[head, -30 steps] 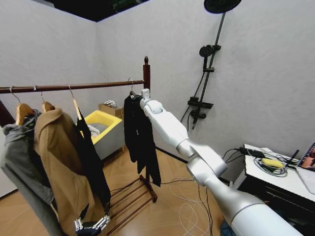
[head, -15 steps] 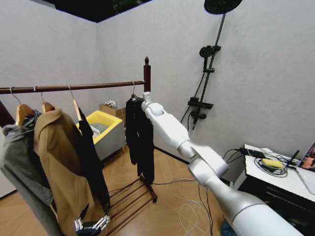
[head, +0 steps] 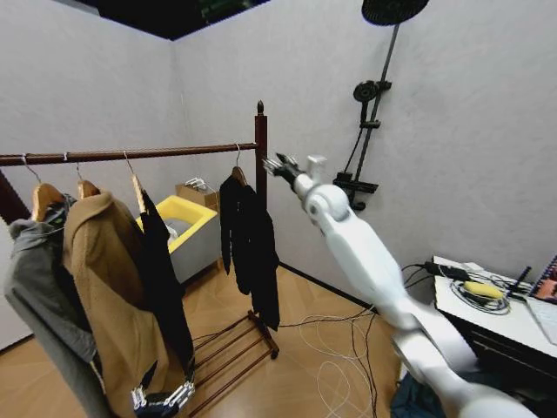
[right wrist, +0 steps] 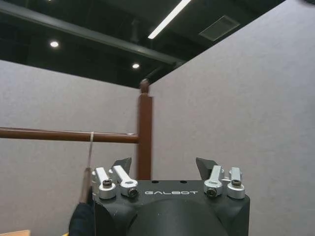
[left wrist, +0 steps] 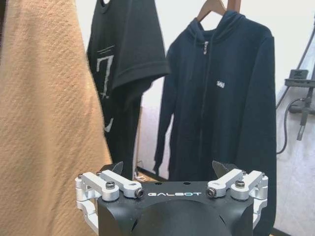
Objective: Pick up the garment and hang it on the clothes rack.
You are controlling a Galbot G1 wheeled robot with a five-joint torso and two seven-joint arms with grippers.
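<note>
R wrist cam: right gripper (right wrist: pixel 164 164) sits up front w/ fingers (right wrist: pixel 122 164) spread apart, nothing between them. Beyond it is the clothes rack (right wrist: pixel 144 137), reddish-brown post w/ a knob top, and the horizontal bar runs off from it across the view. A thin metal hook (right wrist: pixel 91 142) is looped over the bar near the post, w/ a bit of wooden hanger under it, and a scrap of the black garment (right wrist: pixel 81 220) peeks out beside the gripper body. Grey walls (right wrist: pixel 236 98) behind, dark ceiling w/ a strip light (right wrist: pixel 169 18) and a couple of spot lamps.
</note>
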